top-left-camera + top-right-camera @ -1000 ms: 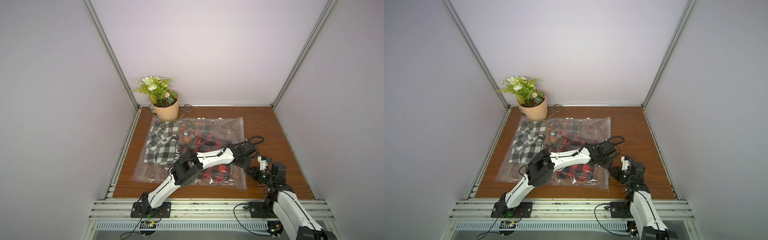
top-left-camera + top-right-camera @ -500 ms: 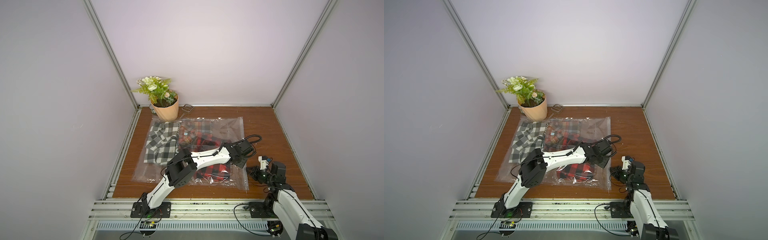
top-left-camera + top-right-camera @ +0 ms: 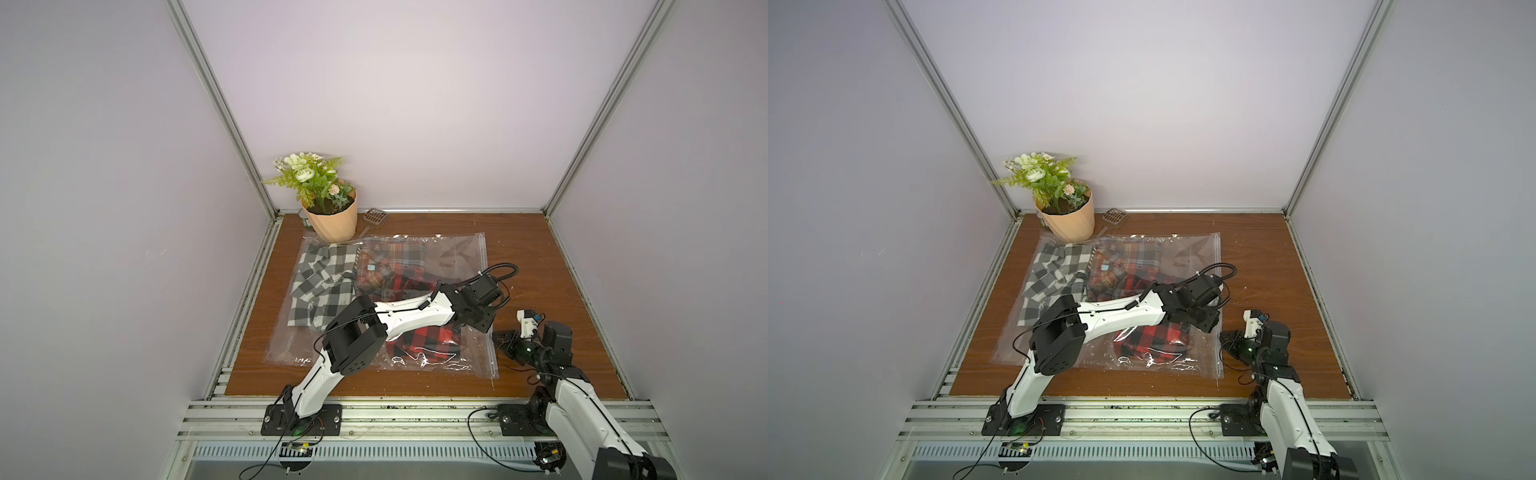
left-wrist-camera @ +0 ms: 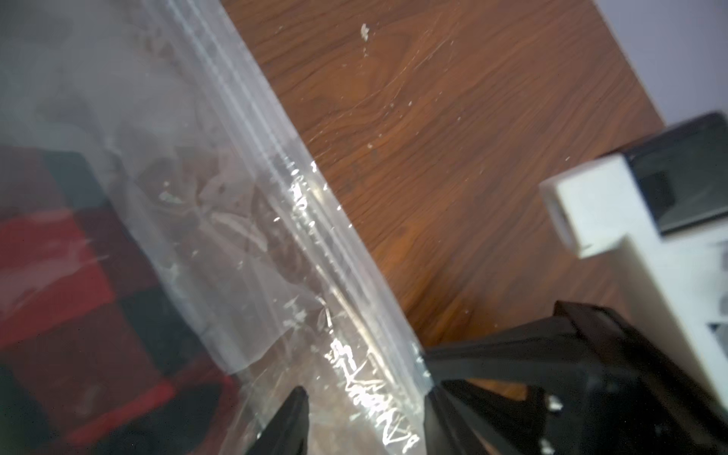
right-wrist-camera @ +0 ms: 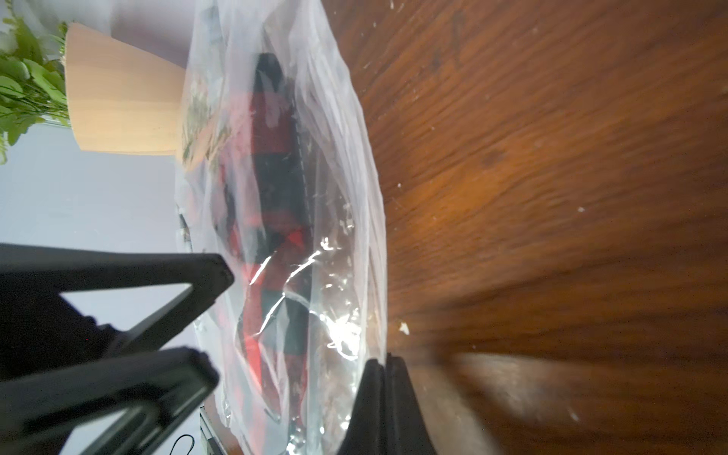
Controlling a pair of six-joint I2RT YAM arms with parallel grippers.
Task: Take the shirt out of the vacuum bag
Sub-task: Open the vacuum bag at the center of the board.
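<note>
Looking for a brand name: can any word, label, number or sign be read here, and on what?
Nothing can be read.
Faint print on the vacuum bag, near a corner: too small.
White marks on its zip strip: blurred; perhaps only glare.

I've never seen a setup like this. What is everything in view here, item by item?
vacuum bag: one, clear, flat on the table
black-and-white shirt: one, checked, inside the bag, on the pot's side
faded plaid shirt: one, orange and blue, inside the bag, middle
red-and-black shirt: one, checked, inside the bag, partly under the left arm
flower pot: one, peach, green leaves and white flowers, far corner
slotted scoop: one, brown, beside the pot
table: one, brown wood
left gripper: one, black, open, astride the bag's zip edge
right gripper: one, black, shut on that edge
</note>
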